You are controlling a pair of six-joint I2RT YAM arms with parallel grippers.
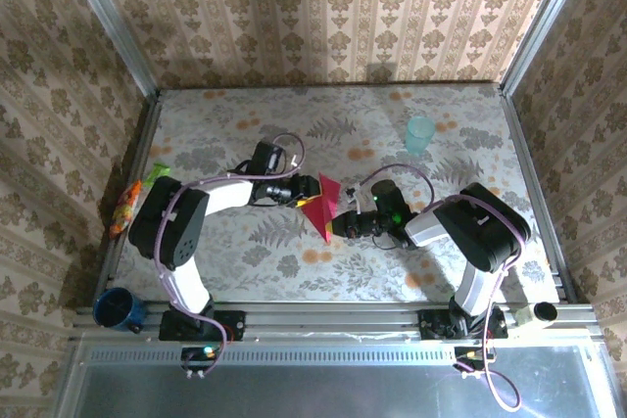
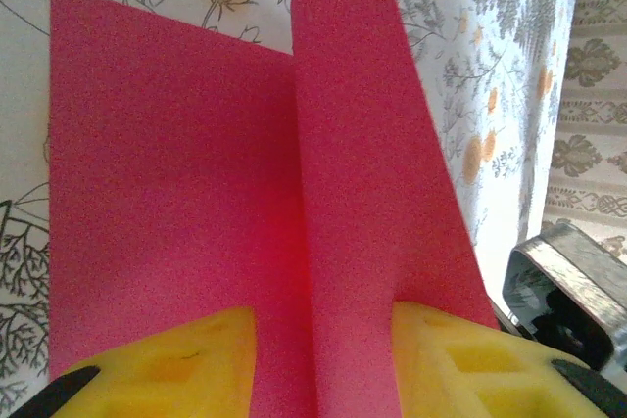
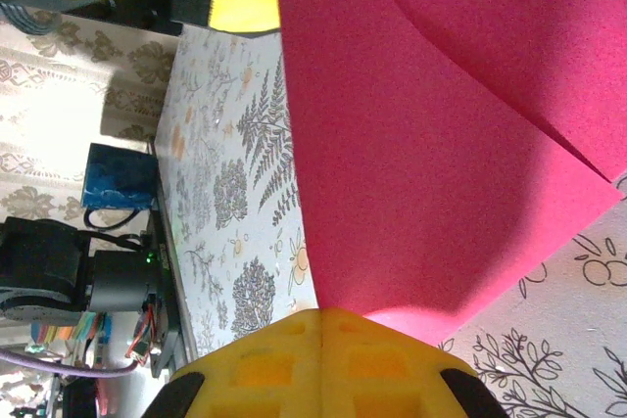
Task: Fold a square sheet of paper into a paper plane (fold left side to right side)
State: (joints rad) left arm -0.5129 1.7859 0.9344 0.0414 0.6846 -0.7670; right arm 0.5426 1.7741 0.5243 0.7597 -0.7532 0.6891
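Pinching the near corner of the magenta sheet of paper [image 1: 318,208] with my right pincer [image 1: 345,226], I have those pads pressed flat together. The sheet sits mid-table between my two pincers. My left pincer [image 1: 302,191] comes at it from the left side, its yellow pads [image 2: 167,364] partly spread. The lifted left flap stands upright in the gap between them, leaning toward the right-hand pad, and I cannot tell whether it is truly gripped. The crease runs straight away from my left wrist, so I judge the flap has to swing across that line toward my right pincer. My left arm is the one at the flap, and my right only anchors the corner on the flowered tabletop [image 1: 245,261].
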